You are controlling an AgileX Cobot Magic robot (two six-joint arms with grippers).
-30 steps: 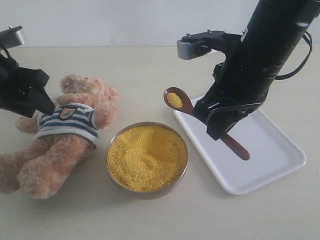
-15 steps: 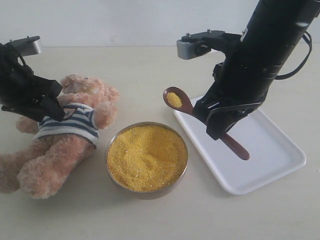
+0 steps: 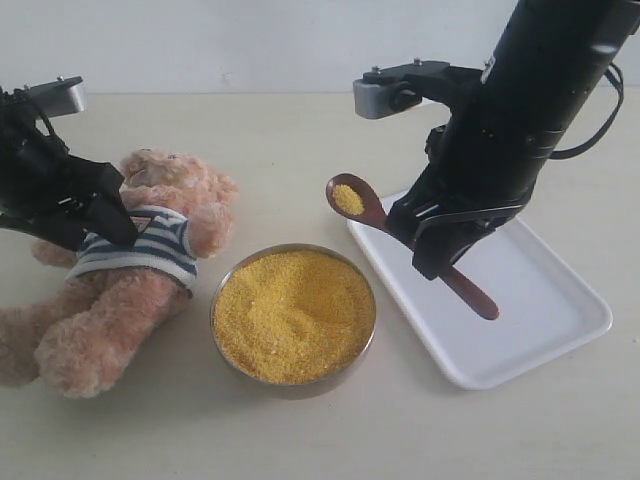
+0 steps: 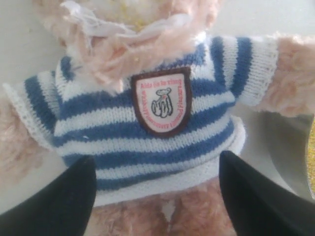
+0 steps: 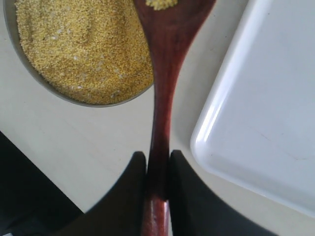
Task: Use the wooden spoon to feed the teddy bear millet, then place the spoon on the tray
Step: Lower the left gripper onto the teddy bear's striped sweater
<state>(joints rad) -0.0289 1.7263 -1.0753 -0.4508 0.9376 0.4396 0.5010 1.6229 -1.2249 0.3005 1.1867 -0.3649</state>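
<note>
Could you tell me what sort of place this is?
Probably a lab test bench: plain beige table, blank wall, and staged props, a teddy bear and a bowl of millet.

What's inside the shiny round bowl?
Yellow millet fills the metal bowl almost to its rim. The grains cover the bottom, so anything buried underneath cannot be seen.

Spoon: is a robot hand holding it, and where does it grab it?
Yes. The right gripper pinches the wooden spoon partway along its slim handle. The left gripper is open and holds nothing.
</note>
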